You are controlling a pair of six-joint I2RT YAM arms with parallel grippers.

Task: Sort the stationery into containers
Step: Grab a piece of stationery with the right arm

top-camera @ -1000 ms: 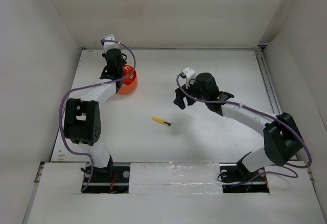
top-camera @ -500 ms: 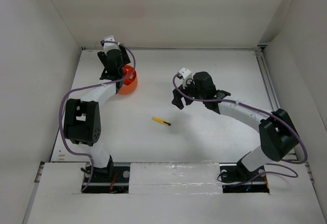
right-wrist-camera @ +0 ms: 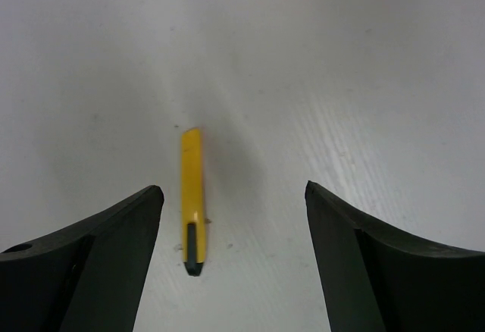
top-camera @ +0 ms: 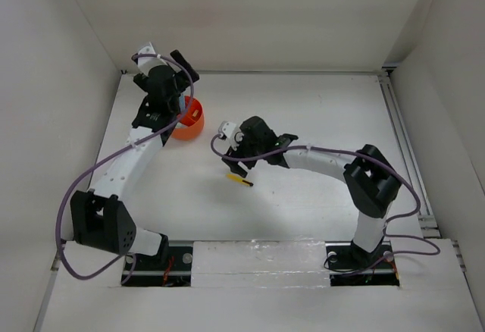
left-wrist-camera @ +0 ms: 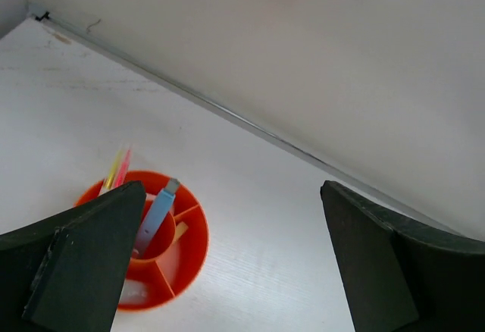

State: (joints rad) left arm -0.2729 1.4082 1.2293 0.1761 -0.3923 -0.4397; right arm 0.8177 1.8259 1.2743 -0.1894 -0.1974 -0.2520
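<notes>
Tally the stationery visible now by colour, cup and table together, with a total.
Pink pen: 1
Pale yellow pen: 1
Grey-blue marker: 1
Tan eraser: 1
Yellow-black pen: 1
Total: 5, four in the orange cup, one on the table.
A pale bit in the cup is unclear, uncounted.

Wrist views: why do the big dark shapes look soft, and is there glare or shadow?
Right wrist: the fingers sit close to the lens, soft-edged; the yellow-black pen is sharper, with a faint shadow beside it. Left wrist: same looming fingers; the orange cup is evenly lit, without glare.
</notes>
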